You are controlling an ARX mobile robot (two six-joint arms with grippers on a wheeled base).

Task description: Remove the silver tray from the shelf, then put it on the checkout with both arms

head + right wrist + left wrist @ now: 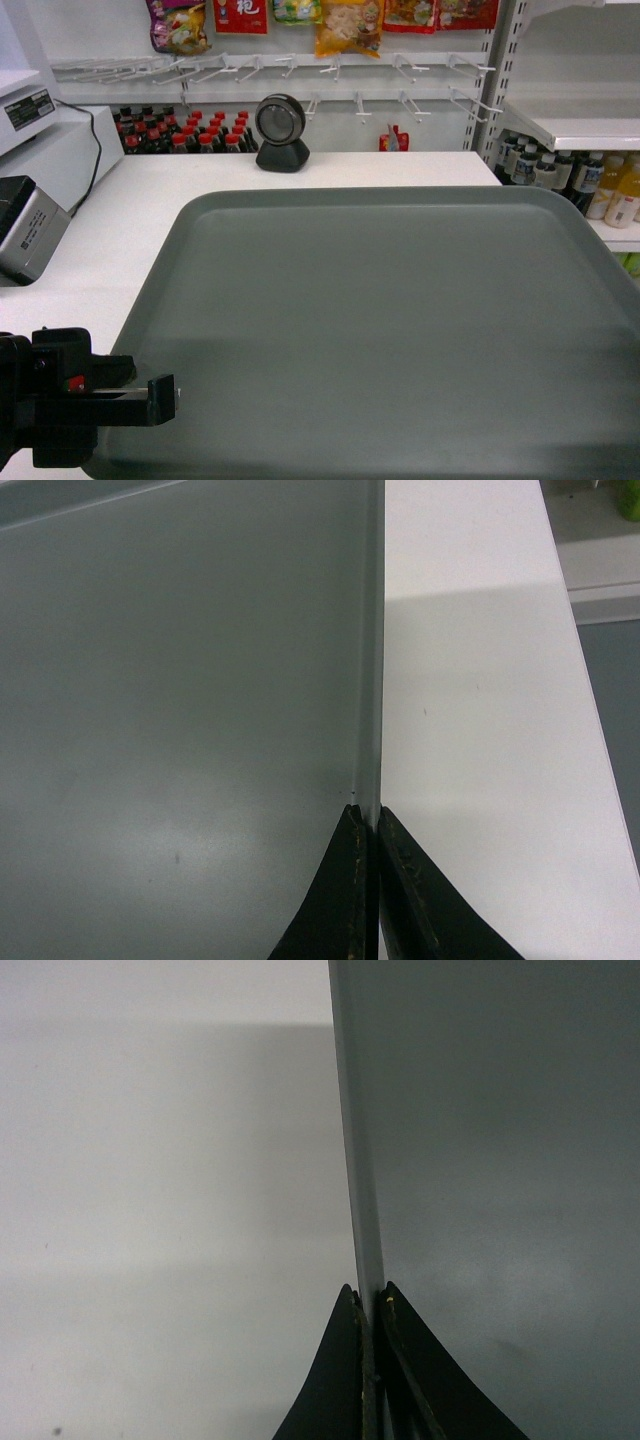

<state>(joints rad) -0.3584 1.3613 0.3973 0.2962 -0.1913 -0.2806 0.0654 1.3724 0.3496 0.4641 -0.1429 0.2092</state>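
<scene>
The silver tray is a large grey-green tray that fills the lower head view, lying flat over the white checkout. My left gripper is shut on the rim at the tray's near left corner. In the left wrist view its jaws pinch the thin rim, with the tray to the right and the checkout to the left. My right gripper is shut on the opposite rim, the tray at its left and the checkout at its right. It is outside the head view. Broad shadows fall on the counter beside both rims.
A black round scanner stands at the counter's back middle. A white register machine and a grey box sit at the left. A white shelf with bottles stands at the right, and peg hooks with snack bags hang behind.
</scene>
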